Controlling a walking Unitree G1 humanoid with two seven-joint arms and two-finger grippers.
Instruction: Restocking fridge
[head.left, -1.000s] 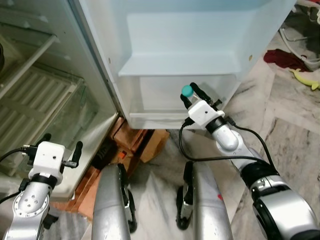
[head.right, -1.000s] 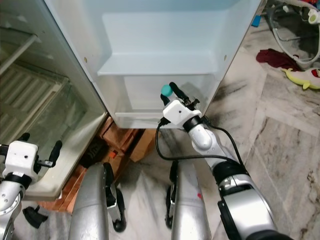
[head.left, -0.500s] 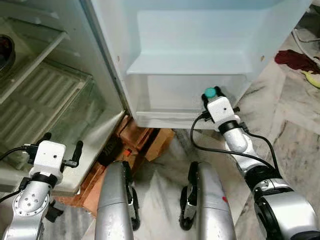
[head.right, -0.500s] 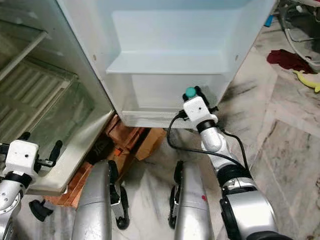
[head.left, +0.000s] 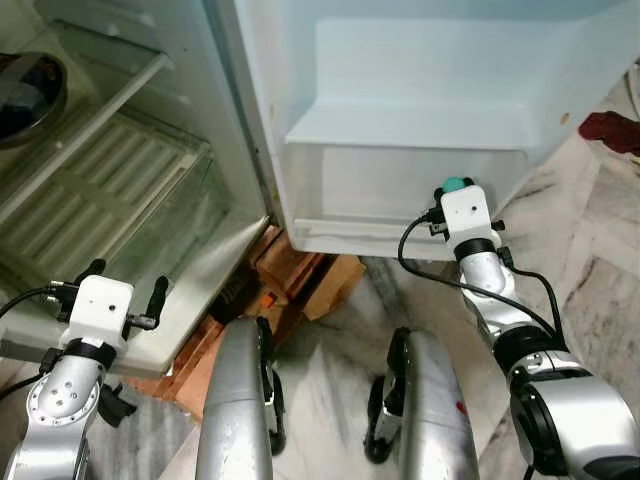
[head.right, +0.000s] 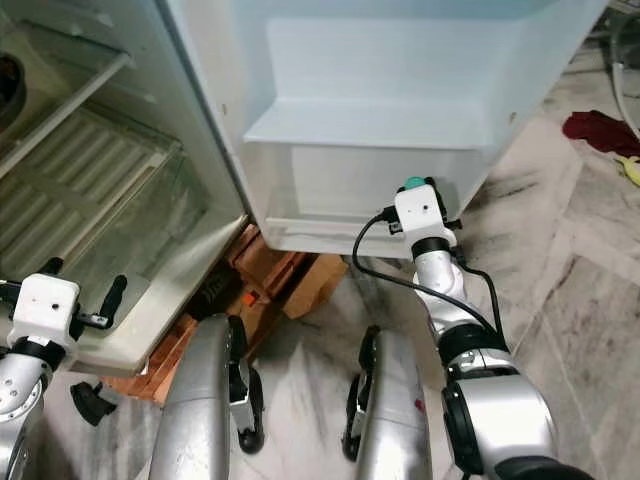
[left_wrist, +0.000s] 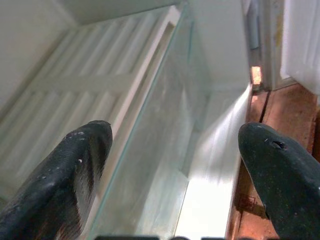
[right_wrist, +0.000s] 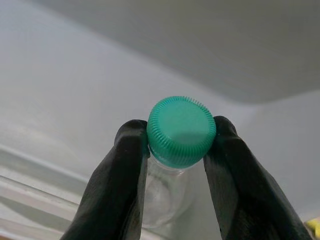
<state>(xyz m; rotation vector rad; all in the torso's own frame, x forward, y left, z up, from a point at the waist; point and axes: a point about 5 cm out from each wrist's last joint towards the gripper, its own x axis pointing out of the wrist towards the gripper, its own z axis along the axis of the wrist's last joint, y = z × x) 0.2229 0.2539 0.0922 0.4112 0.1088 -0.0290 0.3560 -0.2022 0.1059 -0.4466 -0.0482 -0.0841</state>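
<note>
A clear bottle with a green cap (right_wrist: 181, 131) sits between the black fingers (right_wrist: 120, 170) of my right gripper (right_wrist: 175, 145), which is shut on its neck just under the cap. In the eye views the green cap (head.left: 455, 185) shows above the white wrist block, at the right end of the fridge door's lower bin (head.left: 400, 215). The bottle's body is hidden behind the wrist. My left gripper (head.left: 122, 295) is open and empty, low on the left in front of the fridge's glass crisper cover (left_wrist: 165, 130).
The open fridge interior (head.left: 110, 190) has a glass shelf and a dark bowl (head.left: 25, 90) at upper left. Wooden blocks (head.left: 300, 285) lie under the door. A red cloth (head.left: 612, 130) lies on the marble floor at right. My two legs (head.left: 330, 410) stand below.
The camera has shifted, so the fridge sits further right in view. My right gripper has carried the bottle rightward and down against the door's lower bin. The left arm has stayed put.
</note>
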